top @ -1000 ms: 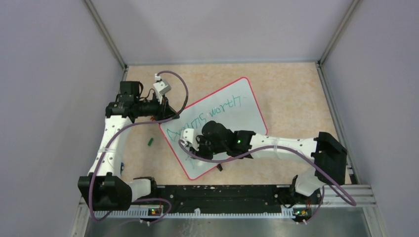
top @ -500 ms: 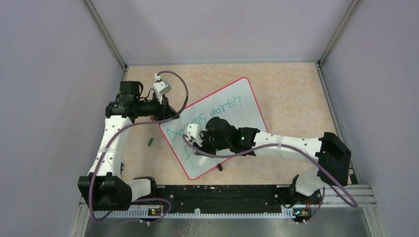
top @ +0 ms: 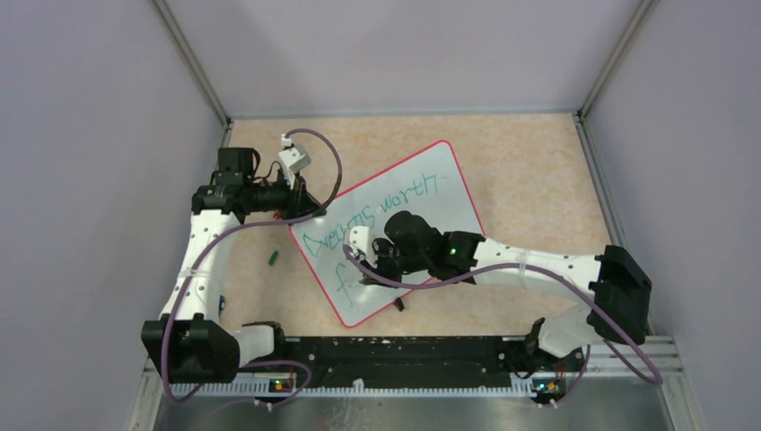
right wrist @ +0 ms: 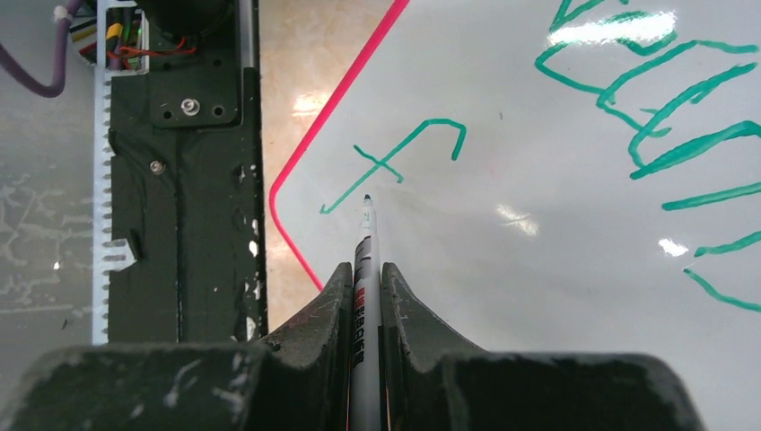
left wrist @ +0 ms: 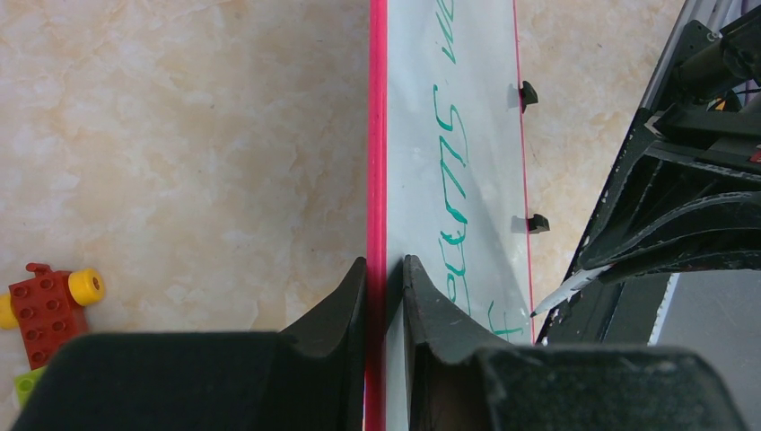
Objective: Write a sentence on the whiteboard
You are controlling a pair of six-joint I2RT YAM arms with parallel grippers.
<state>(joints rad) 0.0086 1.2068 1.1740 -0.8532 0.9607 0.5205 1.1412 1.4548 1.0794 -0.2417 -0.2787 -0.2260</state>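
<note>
The whiteboard (top: 432, 199) lies tilted on the table, white with a thin red rim. The sentence (top: 372, 214) in green reads roughly "Dreams worth" on one line, with a single "f" (top: 341, 280) below it. My left gripper (top: 301, 203) is shut on the board's red rim (left wrist: 377, 135) at its left corner, one finger on each side (left wrist: 384, 266). My right gripper (top: 372, 266) is shut on a white marker (right wrist: 363, 260). The marker's tip (right wrist: 366, 199) is above the board, near the "f" (right wrist: 395, 162).
A small green cap (top: 273, 258) lies on the table left of the board. A red toy brick with yellow knobs (left wrist: 45, 301) sits near the left gripper. The black base rail (top: 404, 350) runs along the near edge. Grey walls enclose three sides.
My right arm has moved to the right with the marker, and the green "f" on the second line now shows. The left gripper and the board have not moved.
</note>
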